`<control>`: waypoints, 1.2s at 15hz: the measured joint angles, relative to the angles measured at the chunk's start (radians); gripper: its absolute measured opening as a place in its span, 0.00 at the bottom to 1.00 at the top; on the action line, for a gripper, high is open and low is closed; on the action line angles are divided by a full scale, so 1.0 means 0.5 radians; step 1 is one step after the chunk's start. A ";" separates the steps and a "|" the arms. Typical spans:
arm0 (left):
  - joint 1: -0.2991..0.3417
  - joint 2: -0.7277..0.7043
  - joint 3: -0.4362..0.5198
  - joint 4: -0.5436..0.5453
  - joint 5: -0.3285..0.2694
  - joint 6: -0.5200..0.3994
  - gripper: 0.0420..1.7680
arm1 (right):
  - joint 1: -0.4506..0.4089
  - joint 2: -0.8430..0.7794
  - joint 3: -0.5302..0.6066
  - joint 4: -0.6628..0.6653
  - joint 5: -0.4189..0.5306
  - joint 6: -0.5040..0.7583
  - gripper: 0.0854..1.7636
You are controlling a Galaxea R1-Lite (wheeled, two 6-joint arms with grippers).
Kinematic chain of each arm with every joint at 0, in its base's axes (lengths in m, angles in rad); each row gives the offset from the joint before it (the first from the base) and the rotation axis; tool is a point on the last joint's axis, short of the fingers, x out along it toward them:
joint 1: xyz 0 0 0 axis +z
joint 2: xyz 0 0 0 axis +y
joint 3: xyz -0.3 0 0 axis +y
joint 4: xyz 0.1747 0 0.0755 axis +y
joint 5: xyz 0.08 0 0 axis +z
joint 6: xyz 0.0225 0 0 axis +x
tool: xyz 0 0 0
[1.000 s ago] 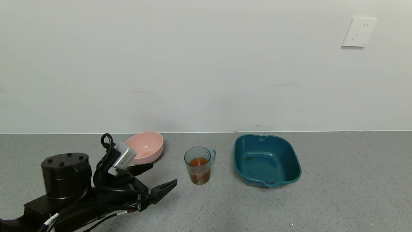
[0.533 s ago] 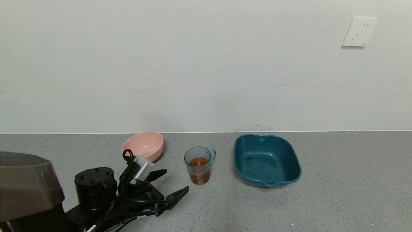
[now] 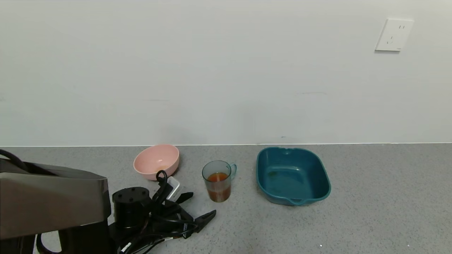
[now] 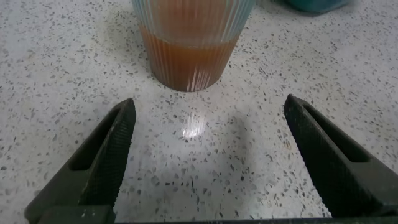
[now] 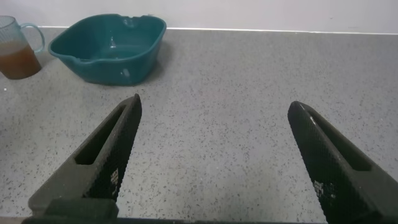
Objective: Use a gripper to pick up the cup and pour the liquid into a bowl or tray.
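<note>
The left gripper (image 3: 199, 208), jaws spread wide and empty, is lining up just short of the cup (image 3: 217, 180) beside the bowl (image 3: 156, 161), needing a level, centred approach.

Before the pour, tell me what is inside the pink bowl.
The pink bowl shows a pale interior with a faint orange trace near its bottom. Nothing solid shows inside. Its near wall hides the lowest part. The liquid is in the cup.
</note>
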 joint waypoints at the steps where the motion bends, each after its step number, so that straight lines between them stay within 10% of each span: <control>1: 0.000 0.017 -0.026 0.001 0.001 -0.002 0.97 | 0.000 0.000 0.000 0.000 0.001 0.000 0.97; 18: -0.062 0.189 -0.376 0.002 0.058 -0.047 0.97 | 0.000 0.000 0.000 0.000 0.003 0.000 0.97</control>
